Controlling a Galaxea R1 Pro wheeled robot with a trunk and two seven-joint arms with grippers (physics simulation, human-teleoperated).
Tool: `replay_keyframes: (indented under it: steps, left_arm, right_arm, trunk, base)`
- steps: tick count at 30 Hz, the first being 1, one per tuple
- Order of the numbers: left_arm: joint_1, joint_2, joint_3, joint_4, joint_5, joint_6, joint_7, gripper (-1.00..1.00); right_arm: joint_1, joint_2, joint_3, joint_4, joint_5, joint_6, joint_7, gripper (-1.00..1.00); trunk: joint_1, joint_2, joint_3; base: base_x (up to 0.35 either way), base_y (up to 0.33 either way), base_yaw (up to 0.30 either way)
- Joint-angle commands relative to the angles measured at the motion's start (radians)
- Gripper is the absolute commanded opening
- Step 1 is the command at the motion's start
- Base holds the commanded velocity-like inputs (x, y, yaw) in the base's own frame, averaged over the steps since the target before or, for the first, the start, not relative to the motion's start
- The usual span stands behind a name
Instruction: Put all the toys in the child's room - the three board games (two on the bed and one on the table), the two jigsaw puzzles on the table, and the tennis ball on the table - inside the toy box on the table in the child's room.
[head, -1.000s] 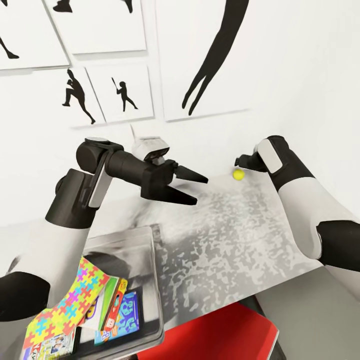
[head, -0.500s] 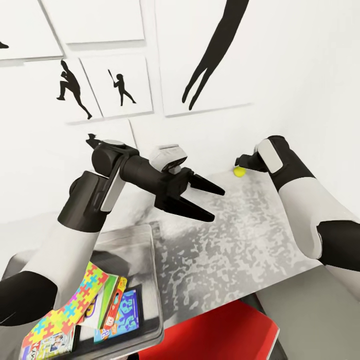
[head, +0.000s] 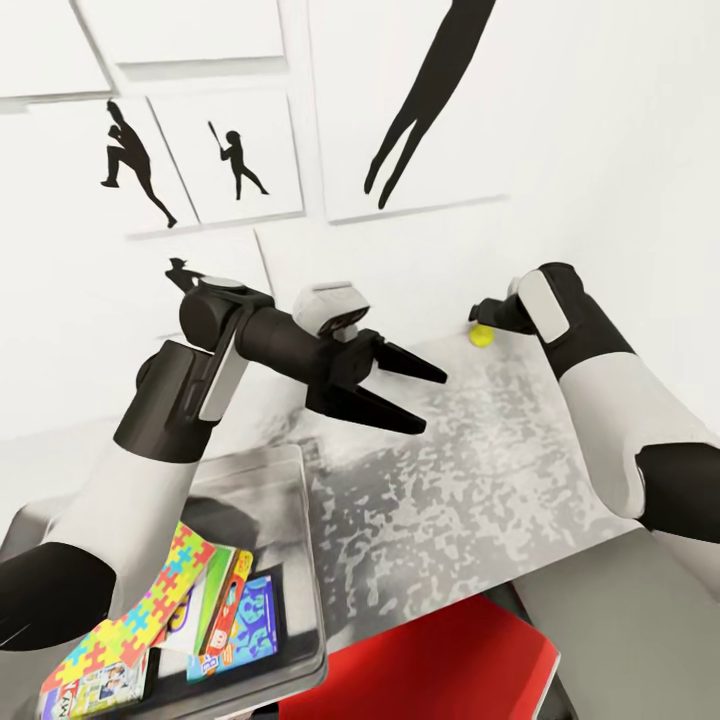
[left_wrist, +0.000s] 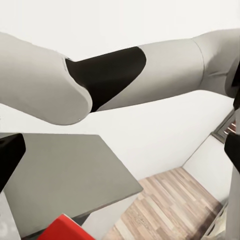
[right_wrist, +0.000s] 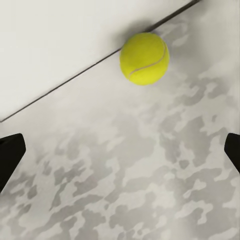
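The worktop (head: 470, 480), mottled grey-white, is seen running up to the white wall at its far edge. The toy box (head: 300, 560) is seated at the near left of the worktop. Inside it, one jigsaw puzzle (head: 140, 610) is tilted across the board games (head: 235, 615), which lie flat beneath and beside it. The left gripper (head: 415, 395) is held above the worktop's middle, jaws spread wide and empty. The right gripper (head: 488, 316) is positioned at the far right, just beside the tennis ball (head: 482, 336); its jaws are spread, as seen at both edges of the right wrist view. The tennis ball (right_wrist: 144, 58) rests on the worktop against the wall line, not gripped.
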Motion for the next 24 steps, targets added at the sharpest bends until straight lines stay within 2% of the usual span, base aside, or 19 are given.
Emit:
replay_keyframes:
  steps: [1,13,24]
  left_arm:
    - [-0.001,0.000,0.001,0.000,0.001,0.011,-0.003,1.00]
    - [-0.001,-0.001,0.005,0.001,0.001,0.011,-0.003,1.00]
    - [-0.001,0.000,0.004,0.001,0.000,0.011,-0.003,1.00]
  right_arm:
    - [-0.001,-0.003,0.007,-0.005,-0.010,0.002,-0.009,1.00]
    - [-0.001,-0.010,0.009,-0.098,-0.004,0.014,-0.010,1.00]
    - [0.002,-0.013,0.011,-0.109,-0.003,0.016,-0.011,1.00]
  trunk:
    - [0.000,-0.002,-0.003]
    - [0.000,-0.002,-0.023]
    - [0.000,-0.002,-0.041]
  base:
    - [0.000,0.000,0.000]
    - [0.000,0.000,0.000]
    - [0.000,0.000,0.000]
